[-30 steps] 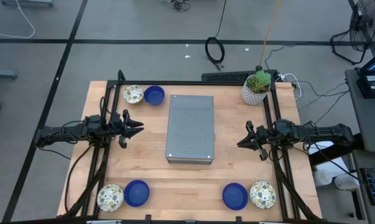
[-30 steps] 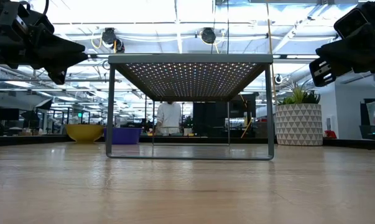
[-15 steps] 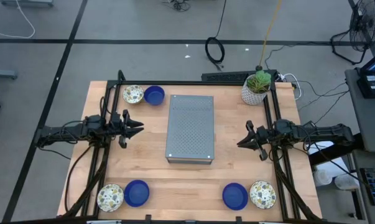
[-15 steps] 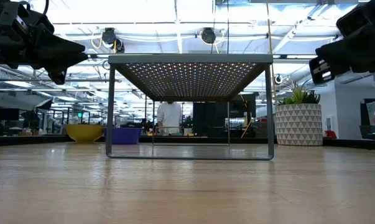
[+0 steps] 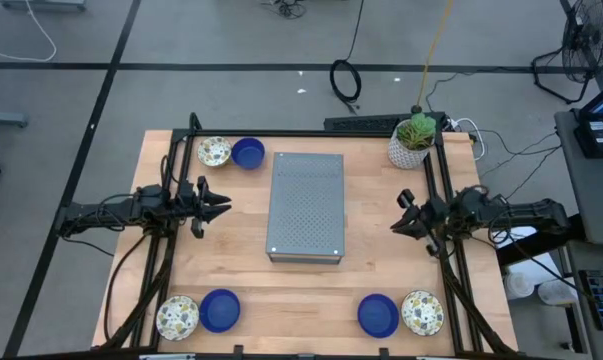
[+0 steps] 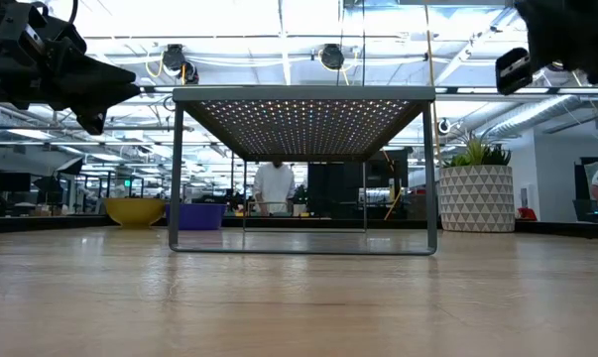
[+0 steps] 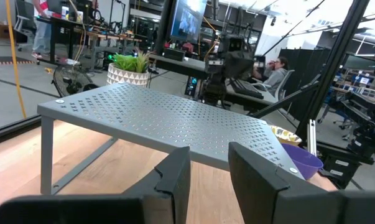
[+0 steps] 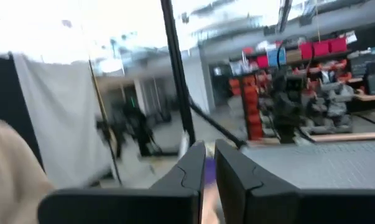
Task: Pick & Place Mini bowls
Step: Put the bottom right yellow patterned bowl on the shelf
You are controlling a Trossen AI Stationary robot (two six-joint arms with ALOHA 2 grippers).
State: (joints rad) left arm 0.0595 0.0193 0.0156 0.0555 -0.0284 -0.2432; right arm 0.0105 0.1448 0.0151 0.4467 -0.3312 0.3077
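Observation:
Six mini bowls sit on the table in pairs. At the far left stand a cream bowl (image 5: 214,152) and a blue bowl (image 5: 248,153). Another cream bowl (image 5: 177,317) and blue bowl (image 5: 220,310) are at the near left. The near right has a blue bowl (image 5: 378,315) and a cream bowl (image 5: 422,312). My left gripper (image 5: 224,207) hovers left of the grey shelf, open (image 7: 209,171), holding nothing. My right gripper (image 5: 395,226) hangs high on the shelf's right side. Its fingers (image 8: 210,165) are a narrow gap apart and hold nothing.
A grey perforated metal shelf (image 5: 306,207) stands on legs in the table's middle (image 6: 303,99). A white pot with a green plant (image 5: 413,141) is at the far right corner. Black frame rails run along the left and right edges. A person stands in the room behind (image 6: 274,186).
My right gripper has risen and drawn back a little toward the table's right edge; its wrist view is blurred by the motion. The left arm and all the bowls have stayed where they were.

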